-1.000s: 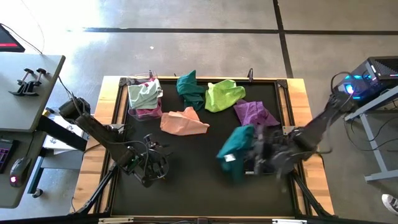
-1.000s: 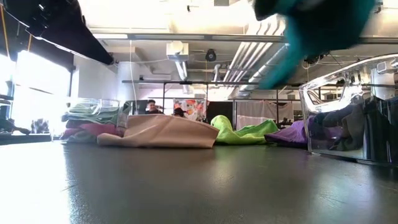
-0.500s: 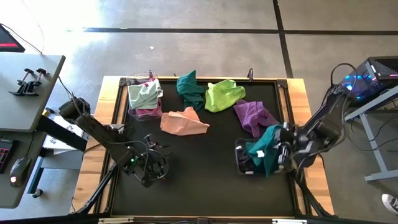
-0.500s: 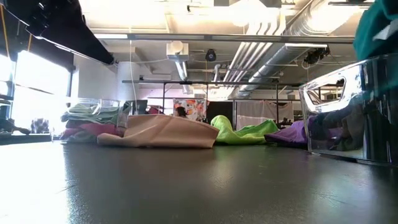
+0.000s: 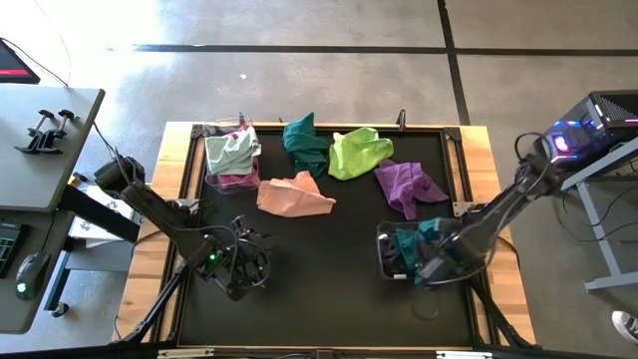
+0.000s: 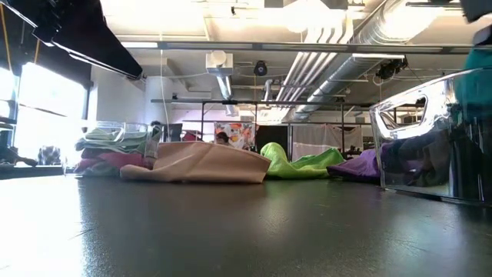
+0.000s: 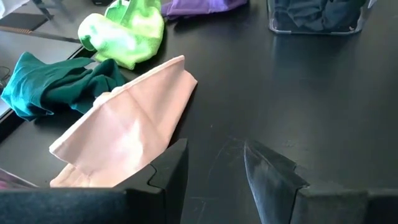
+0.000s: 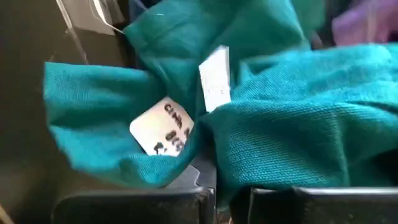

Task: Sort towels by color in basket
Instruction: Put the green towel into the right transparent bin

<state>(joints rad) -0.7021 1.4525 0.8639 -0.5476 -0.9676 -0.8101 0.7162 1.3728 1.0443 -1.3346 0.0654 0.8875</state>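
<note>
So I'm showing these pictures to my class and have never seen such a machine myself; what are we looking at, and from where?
These are two dark robot arms at a black table, sorting coloured towels into clear bins. One camera looks straight down, one sits at table height, and one rides on each wrist. Loose on the table lie a peach towel, a dark teal towel, a lime towel and a purple towel. A far bin holds mint and magenta towels. The right pincer is shut on a teal towel, lowering it into the near bin. The left pincer is open and empty.
</note>
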